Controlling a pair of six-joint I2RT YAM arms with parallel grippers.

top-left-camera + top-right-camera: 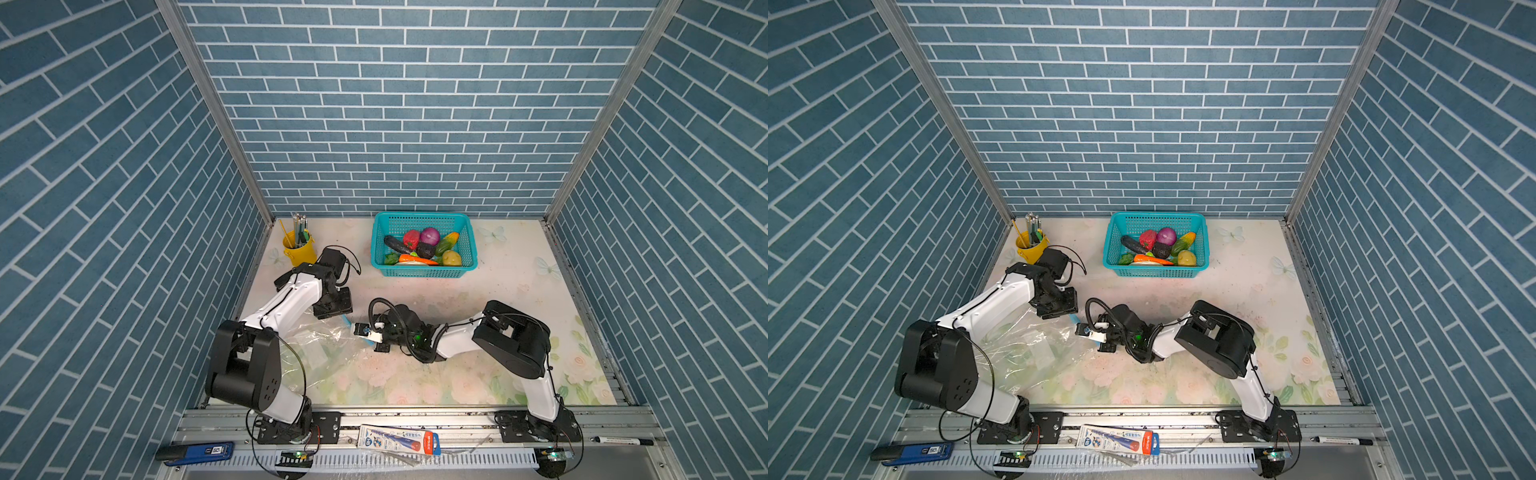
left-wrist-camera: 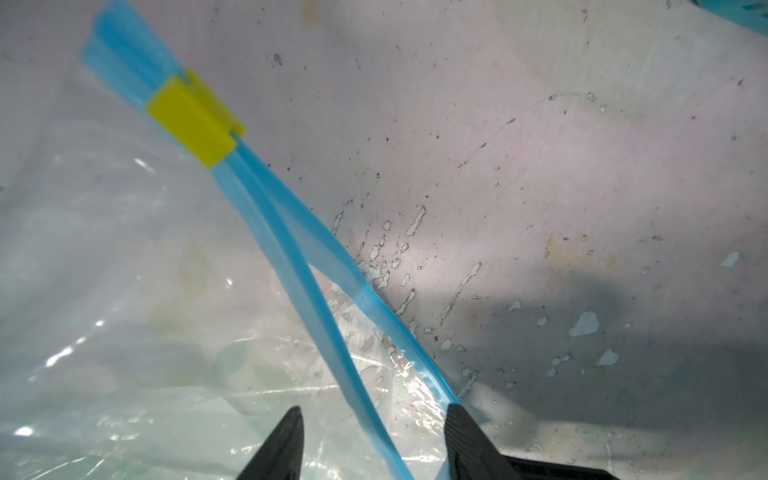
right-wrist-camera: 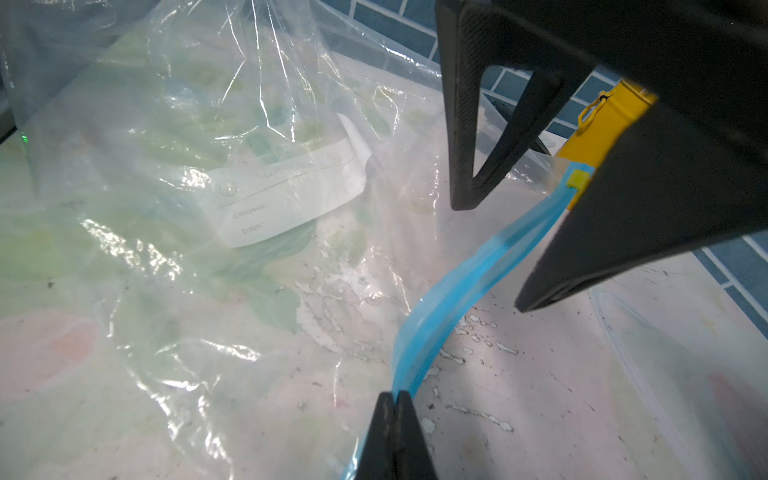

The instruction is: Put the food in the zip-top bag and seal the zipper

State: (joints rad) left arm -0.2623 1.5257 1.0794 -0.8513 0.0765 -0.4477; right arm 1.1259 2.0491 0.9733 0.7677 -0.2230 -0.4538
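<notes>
At the bag mouth: right jaws pinched shut on the blue zipper (image 3: pixel 478 266); left jaws half open, straddling its two lips, not clamped. I'd close on one lip only, then lift. Left wrist view shows lips split past the slider (image 2: pixel 191 118); both top views show food (image 1: pixel 422 247) all in basket (image 1: pixel 424 272), bag (image 1: pixel 324 345) lying on surface (image 1: pixel 498 282).

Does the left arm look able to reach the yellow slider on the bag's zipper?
Probably yes: its jaws stand open at the zipper, and the slider lies uncovered farther along it.

White-shelled arms (image 1: pixel 286 307) — black joints (image 1: pixel 243 365), looping black cables (image 1: pixel 370 309).
</notes>
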